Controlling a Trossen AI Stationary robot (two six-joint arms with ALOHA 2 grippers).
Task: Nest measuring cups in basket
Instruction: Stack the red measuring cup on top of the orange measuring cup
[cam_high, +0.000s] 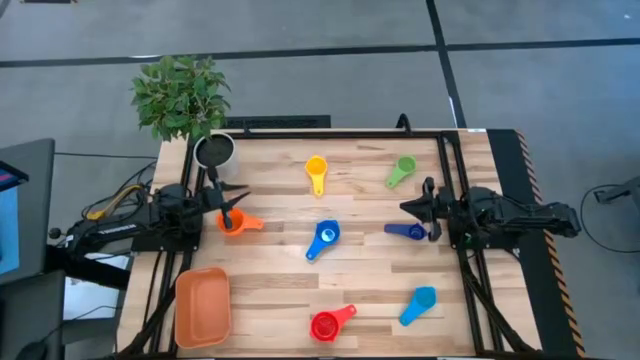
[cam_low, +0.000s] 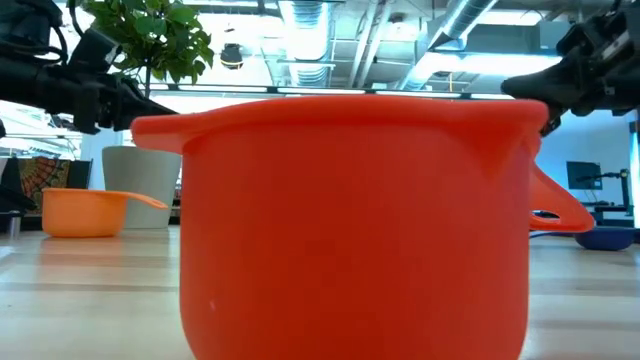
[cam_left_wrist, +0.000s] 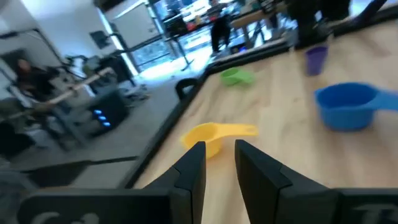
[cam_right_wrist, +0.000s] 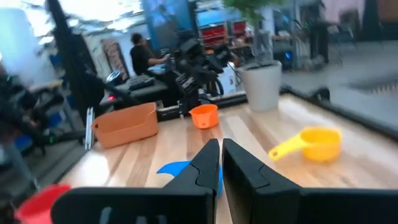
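Nothing nested yet by my read: basket (cam_high: 203, 306) empty, cups scattered on counter (cam_high: 280, 190), left pincer (cam_high: 228, 203) slightly spread over orange cup (cam_high: 238, 224), right pincer (cam_high: 414, 207) nearly closed.

In the low view the red cup (cam_low: 355, 225) fills the middle and hides the bench behind it. The dark blue cup (cam_low: 605, 238) shows only partly.
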